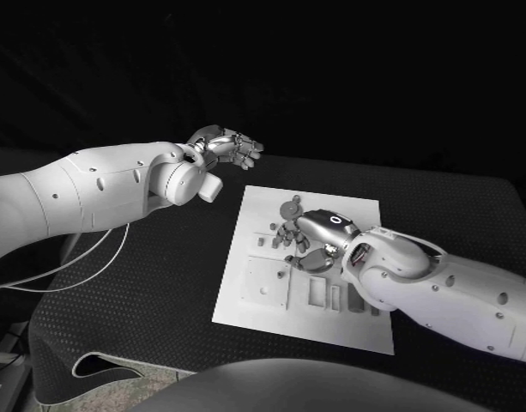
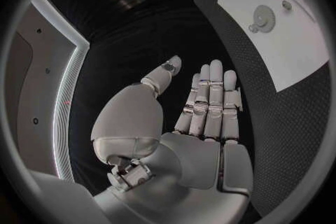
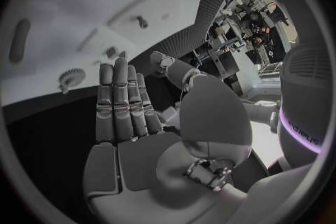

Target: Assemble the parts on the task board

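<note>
Left hand's fingers point(image 2: 210, 101) were straight and side by side, thumb out to one side, nothing held; silver segmented metal with dark pads. The left hand point(image 1: 228, 148) hung over the black table point(image 1: 151, 283), beyond the board's far left corner and clear of it. In the left wrist view the left hand point(image 2: 199, 140) showed an open flat palm.

Right hand's fingers point(image 3: 120, 101) were also straight and close together, thumb apart, palm empty. The right hand point(image 1: 316, 237) hovered over the middle of the board point(image 1: 256, 305); it did not touch the board. In the right wrist view the right hand point(image 3: 150, 145) was flat-open, the board behind the fingertips.

One board: a white flat rectangular plate with cut recesses, lying in the middle of the table. Parts were grey here. One round gear point(image 1: 290, 209), toothed, sat near the board's far edge, just beyond the right hand; the same gear point(image 2: 262, 15) showed in the left wrist view and again point(image 3: 70, 77) in the right wrist view. Other small parts lay by the right hand, too small to count.

Two white arms with smooth shells. Table surface was black, finely dimpled matting.
</note>
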Tool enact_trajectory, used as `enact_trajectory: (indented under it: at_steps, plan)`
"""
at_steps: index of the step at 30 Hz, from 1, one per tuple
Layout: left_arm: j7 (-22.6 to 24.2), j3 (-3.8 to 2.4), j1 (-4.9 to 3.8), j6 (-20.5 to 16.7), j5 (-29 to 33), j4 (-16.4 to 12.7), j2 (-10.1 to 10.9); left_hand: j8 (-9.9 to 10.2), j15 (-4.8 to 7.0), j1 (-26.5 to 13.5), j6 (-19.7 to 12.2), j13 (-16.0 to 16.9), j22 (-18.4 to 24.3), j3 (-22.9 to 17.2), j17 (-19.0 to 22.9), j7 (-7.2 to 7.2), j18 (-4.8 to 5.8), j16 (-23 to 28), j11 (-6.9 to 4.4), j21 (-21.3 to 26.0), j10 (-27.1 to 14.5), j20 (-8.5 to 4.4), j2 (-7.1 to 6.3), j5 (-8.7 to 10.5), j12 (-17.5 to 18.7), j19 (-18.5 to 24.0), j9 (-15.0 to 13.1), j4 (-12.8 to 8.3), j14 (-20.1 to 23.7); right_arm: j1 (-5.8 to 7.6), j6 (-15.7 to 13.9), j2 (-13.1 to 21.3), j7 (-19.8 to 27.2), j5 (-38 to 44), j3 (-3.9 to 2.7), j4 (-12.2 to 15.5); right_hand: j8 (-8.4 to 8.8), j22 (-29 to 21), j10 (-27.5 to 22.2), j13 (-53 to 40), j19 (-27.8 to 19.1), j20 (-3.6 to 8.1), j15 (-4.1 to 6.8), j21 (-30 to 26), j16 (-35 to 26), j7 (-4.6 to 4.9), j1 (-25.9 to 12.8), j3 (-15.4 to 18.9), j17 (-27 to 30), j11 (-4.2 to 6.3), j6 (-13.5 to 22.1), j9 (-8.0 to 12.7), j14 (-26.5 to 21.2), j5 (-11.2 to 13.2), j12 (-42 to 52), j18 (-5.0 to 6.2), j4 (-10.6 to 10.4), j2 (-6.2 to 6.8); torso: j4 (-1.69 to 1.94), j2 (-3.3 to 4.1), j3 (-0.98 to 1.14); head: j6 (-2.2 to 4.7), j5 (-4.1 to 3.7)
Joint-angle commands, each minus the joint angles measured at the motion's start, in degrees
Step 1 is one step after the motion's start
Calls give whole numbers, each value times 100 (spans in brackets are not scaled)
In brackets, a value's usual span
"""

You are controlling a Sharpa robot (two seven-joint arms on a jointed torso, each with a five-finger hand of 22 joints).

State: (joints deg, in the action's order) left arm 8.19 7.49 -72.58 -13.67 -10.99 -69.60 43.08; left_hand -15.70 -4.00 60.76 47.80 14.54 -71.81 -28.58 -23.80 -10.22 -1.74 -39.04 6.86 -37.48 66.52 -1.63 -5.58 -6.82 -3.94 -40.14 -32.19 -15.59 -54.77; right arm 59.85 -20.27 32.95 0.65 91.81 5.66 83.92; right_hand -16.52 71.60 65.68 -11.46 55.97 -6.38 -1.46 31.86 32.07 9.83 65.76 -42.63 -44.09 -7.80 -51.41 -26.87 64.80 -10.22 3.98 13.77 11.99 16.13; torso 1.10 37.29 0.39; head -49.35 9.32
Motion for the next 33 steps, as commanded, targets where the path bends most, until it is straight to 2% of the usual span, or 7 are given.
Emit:
enact_trajectory:
  at_steps: [1,4,10,18,20,25,33]
  plan:
    - [45,-5,-13,73,27,62,-42,-26,-10,-22,-1,-5,-8,13,-9,-18,-112,35,41,35,14,2,27,-12,-18,-52,8,20,-42,198,440,194,8,-550,-74,202,21,100,6,15,160,66,27,150,76,-29,-18,75,-76,46,27,14,140,-24,38,123,-7,-51,-9,-2,8,48,-50]
    - [56,-5,-13,88,27,68,-55,-26,-10,-21,-1,-5,-8,13,-10,-18,-112,37,40,36,15,2,27,-12,-19,-52,8,20,-42,433,582,386,0,-698,-128,286,11,215,26,25,397,177,88,353,239,-45,-9,145,-221,88,22,26,400,-25,47,123,3,-81,-3,-1,2,98,-107]
    - [56,-5,-12,100,27,74,-48,-28,-10,-21,0,-5,-9,12,-13,-17,-112,39,40,37,17,2,28,-12,-20,-52,8,20,-43,711,1097,685,-209,-339,-138,173,7,392,-26,66,777,400,145,668,501,-71,-48,310,-515,132,49,42,768,-53,14,123,56,-103,-2,4,3,125,-133]
    - [58,-5,-12,112,27,84,-63,-30,-10,-21,1,-4,-10,13,-17,-17,-112,42,39,39,19,3,27,-11,-20,-52,9,20,-43,751,1828,813,-526,270,-135,-74,113,486,-527,263,841,512,48,1072,939,-138,-322,761,-820,23,299,115,722,66,-37,123,26,33,17,5,1,128,-132]
    - [58,-5,-12,116,27,88,-70,-30,-11,-21,1,-4,-11,13,-19,-17,-112,43,39,40,19,3,28,-12,-21,-52,9,20,-43,750,1869,810,-553,357,-122,-152,134,477,-686,329,750,508,-7,1129,1015,-240,-404,926,-867,-30,391,130,609,141,-30,123,12,49,10,8,4,123,-133]
    - [58,-4,-11,118,27,89,-71,-31,-11,-21,2,-4,-11,13,-21,-17,-112,45,39,41,20,3,29,-12,-21,-52,9,21,-44,738,1929,816,-561,458,6,-205,118,471,-709,362,692,505,-5,1187,1095,-301,-421,1018,-895,-27,422,129,545,164,-2,123,-21,52,0,5,10,130,-128]
    - [43,-4,-11,106,27,88,-59,-33,-11,-22,2,-4,-13,13,-26,-17,-112,48,39,43,20,3,32,-12,-21,-53,9,22,-45,661,2061,849,-568,516,85,-202,97,466,-690,377,652,505,9,1221,1138,-314,-410,1060,-899,-12,429,124,499,156,19,123,-39,46,10,5,-2,135,-164]
